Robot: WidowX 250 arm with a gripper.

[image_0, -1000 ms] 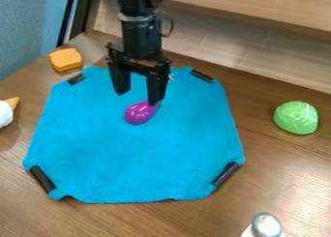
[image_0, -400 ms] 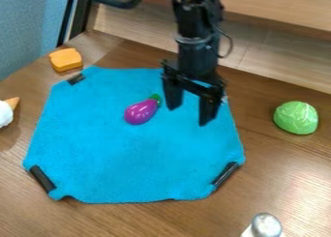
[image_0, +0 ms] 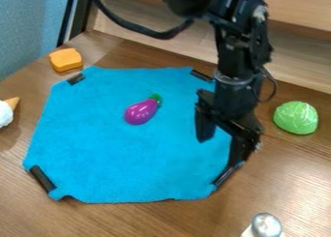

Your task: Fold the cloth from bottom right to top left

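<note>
The gripper (image_0: 220, 149), spread wide, hangs at the right edge of the cloth (image_0: 129, 158), which lies flat on the table (image_0: 288, 178). Closing too high could miss its near right corner; folding over the eggplant (image_0: 140, 112) could leave a lump.

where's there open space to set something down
The table lies bare between the green cabbage and the silver-topped object, and the blue cloth is bare below the purple eggplant. It is crowded at the cloth's right side, where the gripper hangs.
</note>
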